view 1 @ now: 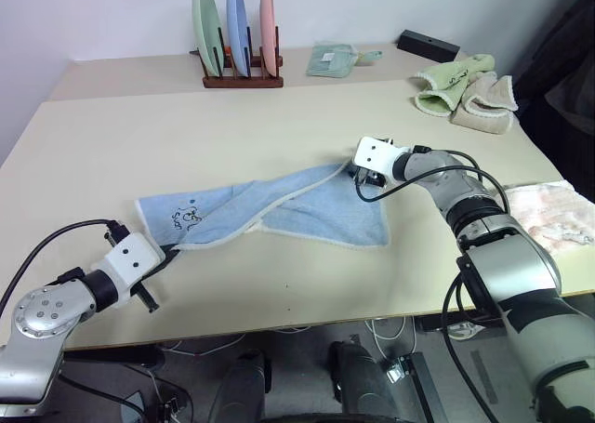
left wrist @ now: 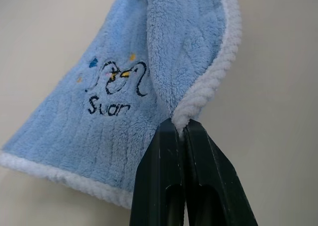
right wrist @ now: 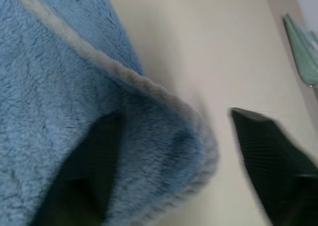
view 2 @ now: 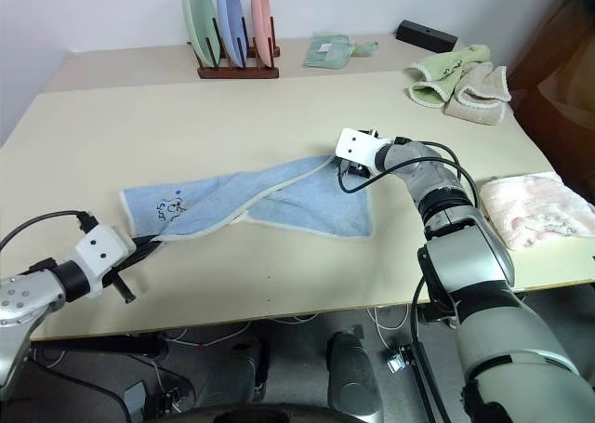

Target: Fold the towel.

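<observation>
Beige table (view 1: pixel 279 284) carries the towel (view 1: pixel 307 209); left gripper (left wrist: pixel 181 131) pinches its trim. Right gripper (right wrist: pixel 174 151) straddles the far corner, fingers apart, and is closing on it.

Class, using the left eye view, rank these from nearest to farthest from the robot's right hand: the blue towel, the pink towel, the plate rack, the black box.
1. Blue towel: at the right hand itself, mid-table.
2. Pink towel: at the table's right edge.
3. Plate rack: far side, left of centre.
4. Black box: far right corner; close to the rack's distance, so hard to separate.
</observation>
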Controlling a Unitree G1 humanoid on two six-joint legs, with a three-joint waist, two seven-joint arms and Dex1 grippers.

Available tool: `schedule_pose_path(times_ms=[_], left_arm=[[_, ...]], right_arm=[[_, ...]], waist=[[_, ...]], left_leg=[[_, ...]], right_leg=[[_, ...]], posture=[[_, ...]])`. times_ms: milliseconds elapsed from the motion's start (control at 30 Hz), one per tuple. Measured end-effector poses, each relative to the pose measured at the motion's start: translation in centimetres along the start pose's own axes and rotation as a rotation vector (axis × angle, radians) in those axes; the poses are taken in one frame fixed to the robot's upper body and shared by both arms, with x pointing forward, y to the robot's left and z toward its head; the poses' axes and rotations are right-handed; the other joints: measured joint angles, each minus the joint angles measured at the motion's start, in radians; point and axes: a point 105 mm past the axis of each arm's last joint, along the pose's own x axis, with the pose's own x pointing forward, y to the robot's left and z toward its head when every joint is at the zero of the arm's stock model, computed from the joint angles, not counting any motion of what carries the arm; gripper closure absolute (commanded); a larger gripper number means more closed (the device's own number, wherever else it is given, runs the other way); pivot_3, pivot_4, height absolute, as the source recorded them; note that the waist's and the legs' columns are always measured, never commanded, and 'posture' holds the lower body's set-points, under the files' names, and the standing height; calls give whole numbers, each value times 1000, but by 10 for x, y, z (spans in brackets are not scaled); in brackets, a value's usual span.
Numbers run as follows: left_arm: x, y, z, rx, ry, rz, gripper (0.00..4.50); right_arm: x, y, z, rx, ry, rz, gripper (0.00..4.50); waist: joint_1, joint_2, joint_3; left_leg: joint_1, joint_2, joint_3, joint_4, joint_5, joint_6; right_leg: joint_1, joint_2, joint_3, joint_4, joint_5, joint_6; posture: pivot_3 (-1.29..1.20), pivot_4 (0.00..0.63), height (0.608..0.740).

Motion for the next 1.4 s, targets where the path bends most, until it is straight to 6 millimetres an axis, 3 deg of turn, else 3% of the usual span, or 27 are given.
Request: schedule_pose_path(times_ms=[100, 133, 333, 467, 533, 633, 767, 833, 900, 967, 1033, 1133, 1267, 1333, 1400], left_arm=[[-2, -3, -1, -5, 2, 0, 4500], [-3, -3, -1, -6, 4, 0, 4500], [-5, -1, -1, -18, -1, 25, 4500], [1, 18, 17, -84, -93, 94, 4500], [6, 38, 36, -74, -160, 145, 4500], [19, 94, 69, -45, -277, 301, 4500], [18, 176, 120, -2, -416, 566, 4500], [7, 201, 140, 31, -463, 647, 4500], [-3, 213, 151, 64, -490, 682, 4500], [-7, 210, 144, 91, -467, 636, 4500], [-7, 199, 124, 89, -415, 563, 4500], [-7, 155, 76, 70, -279, 359, 4500], [-20, 87, 23, -31, -89, 103, 4500], [-33, 64, 13, -50, -20, 28, 4500], [-44, 45, 8, -67, 37, -40, 4500]], right_arm=[[-1, -1, -7, 34, 25, -19, 4245], [-1, -2, -7, 36, 26, -28, 4451], [-4, -10, -6, 8, 9, -76, 4451], [-23, -38, -4, -22, -30, -166, 4451], [-35, -56, -1, -46, -51, -218, 4451], [-50, -89, 15, -104, -68, -322, 4451], [-87, -158, 77, -210, -178, -549, 4451], [-106, -178, 99, -247, -233, -618, 4451], [-116, -183, 109, -268, -275, -630, 4451], [-115, -175, 107, -257, -302, -565, 4451], [-110, -161, 100, -244, -321, -481, 4451], [-104, -124, 79, -243, -323, -302, 4451], [-109, -42, 33, -152, -255, 45, 4451], [-118, -9, 23, -80, -221, 179, 4451], [-136, 11, 20, -22, -189, 281, 4451]], waist=[[-2, 0, 0], [-3, 0, 0], [-10, 0, 0], [-3, 1, 1], [0, 1, 1], [3, 2, 1], [-6, 1, 2], [-15, 1, 1], [-20, 1, 1], [-25, 1, 1], [-30, 1, 1], [-37, 2, 2], [-20, 2, 2], [-10, 3, 3], [3, 5, 4]], left_leg=[[0, 0, 0, 0, 0, 0], [0, 0, 0, 0, 0, 0], [0, 0, 1, 0, 0, 0], [-1, 0, 1, 2, 0, 0], [-1, 0, 1, 2, 0, -1], [-1, -1, 1, 2, 2, -2], [-3, 0, 1, 0, 3, -4], [-3, 0, 1, -1, 2, -3], [-2, 0, 3, -2, 1, -3], [-2, -1, 7, -2, 1, -2], [-2, -1, 8, -2, 0, -1], [-3, -1, 8, -1, -2, 4], [-4, -1, 8, 2, -3, 5], [-3, -1, 9, 2, -3, 5], [-2, -1, 9, 4, -3, 5]], right_leg=[[0, 0, 0, 1, 0, 0], [-1, 0, 1, 1, 0, 0], [-3, 0, 2, 5, 0, 0], [-4, 0, 1, 6, 0, 0], [-4, 0, 1, 7, 0, 0], [-5, 0, 2, 9, 1, -1], [-9, 1, 2, 8, 1, -1], [-9, 0, 2, 8, 0, 0], [-10, 0, 2, 7, 0, 0], [-11, -2, 2, 7, 0, 1], [-11, -3, 3, 7, 0, 1], [-11, -3, 3, 8, -1, 2], [-12, -3, 4, 8, -1, 2], [-12, -3, 4, 9, -1, 1], [-10, -4, 5, 9, -1, 1]], posture=[[0, 150, 740], [0, 150, 740], [0, 150, 740], [0, 150, 740], [0, 150, 740], [0, 150, 740], [0, 150, 740], [0, 150, 740], [0, 150, 740], [0, 150, 740], [0, 150, 740], [0, 150, 740], [0, 150, 740], [0, 150, 740], [0, 150, 740]])
